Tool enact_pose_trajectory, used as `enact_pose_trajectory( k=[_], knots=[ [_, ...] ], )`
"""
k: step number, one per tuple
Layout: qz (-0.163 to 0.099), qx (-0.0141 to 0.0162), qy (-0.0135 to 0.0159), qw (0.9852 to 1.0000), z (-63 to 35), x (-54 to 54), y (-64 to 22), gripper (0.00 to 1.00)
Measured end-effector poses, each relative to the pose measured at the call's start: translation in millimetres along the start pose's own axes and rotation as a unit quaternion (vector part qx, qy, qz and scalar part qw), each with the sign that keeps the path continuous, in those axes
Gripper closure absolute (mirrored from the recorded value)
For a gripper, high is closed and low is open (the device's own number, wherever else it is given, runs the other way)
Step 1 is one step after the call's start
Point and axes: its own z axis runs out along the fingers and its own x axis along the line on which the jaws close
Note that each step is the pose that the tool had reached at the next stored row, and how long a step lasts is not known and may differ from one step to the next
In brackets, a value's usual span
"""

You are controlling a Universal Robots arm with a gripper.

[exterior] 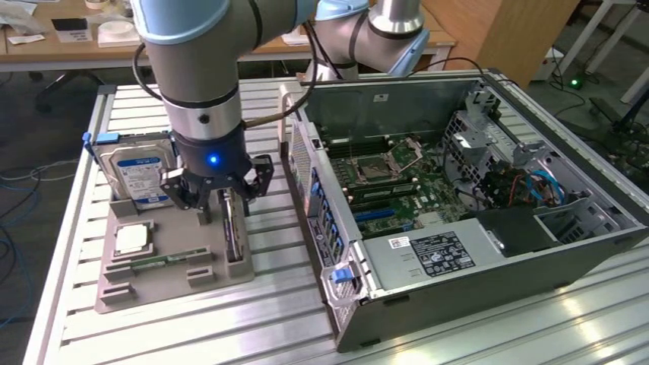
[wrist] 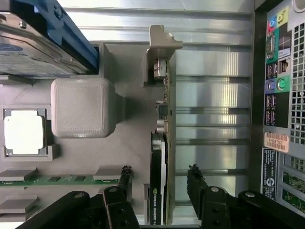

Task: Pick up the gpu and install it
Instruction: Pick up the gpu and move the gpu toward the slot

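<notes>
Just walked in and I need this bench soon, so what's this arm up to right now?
The arm's gripper is low over the gpu, which stands on edge in the gray holder tray beside the open computer case. Its fingers are open, one on each side of the card, not touching it. The gpu is in the tray, not yet lifted.

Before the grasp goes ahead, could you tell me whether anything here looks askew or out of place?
Nothing stands out. The gpu stands upright on edge in its tray slot, lined up straight between the fingers of the open gripper.
</notes>
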Motion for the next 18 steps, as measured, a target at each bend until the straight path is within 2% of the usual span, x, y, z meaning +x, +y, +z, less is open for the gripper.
enact_pose_trajectory(
  k=[7,13,18],
  knots=[
    [-0.027,-0.0007,0.0009,0.9996,10.5,0.5,1.5,0.41],
    [-0.030,-0.0008,0.0009,0.9996,21.8,1.2,10.1,0.41],
    [-0.031,-0.0008,0.0011,0.9995,30.7,1.4,10.2,0.41]
  ],
)
